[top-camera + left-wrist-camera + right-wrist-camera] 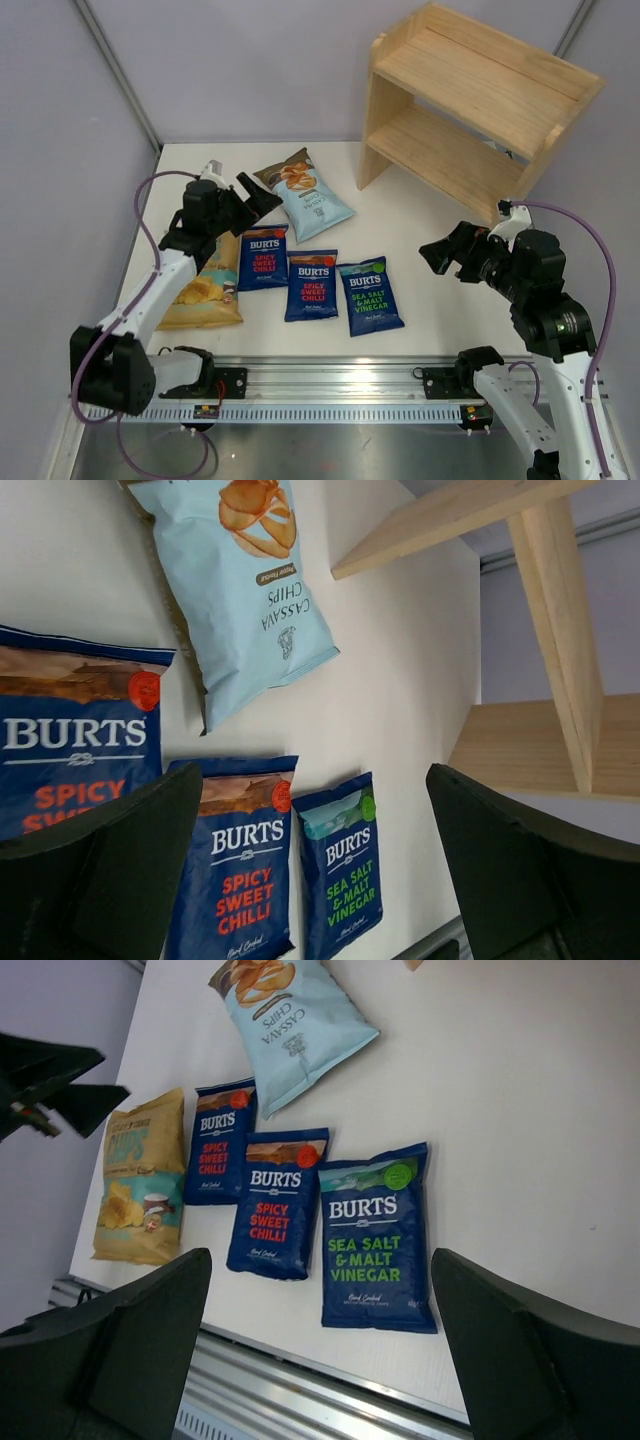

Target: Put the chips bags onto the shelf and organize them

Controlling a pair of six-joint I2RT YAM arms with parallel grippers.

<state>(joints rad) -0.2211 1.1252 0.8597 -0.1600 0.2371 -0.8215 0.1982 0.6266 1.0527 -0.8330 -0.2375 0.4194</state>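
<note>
Five chips bags lie flat on the white table. The pale-blue bag [308, 195] is farthest back. Two red-lettered Burts bags [264, 257] [311, 285] and the green-lettered Burts bag [370, 295] lie in a row. The yellow-and-teal bag [205, 290] lies at the left, partly under my left arm. The wooden shelf [470, 105] stands at the back right, both tiers bare. My left gripper [252, 200] is open and empty, above the table between the pale-blue bag and the left Burts bag. My right gripper [445, 250] is open and empty, right of the green-lettered bag.
A metal rail [330, 385] runs along the table's near edge with both arm bases on it. Grey walls close in the left and back sides. Bare tabletop [440, 300] lies between the bags and the shelf.
</note>
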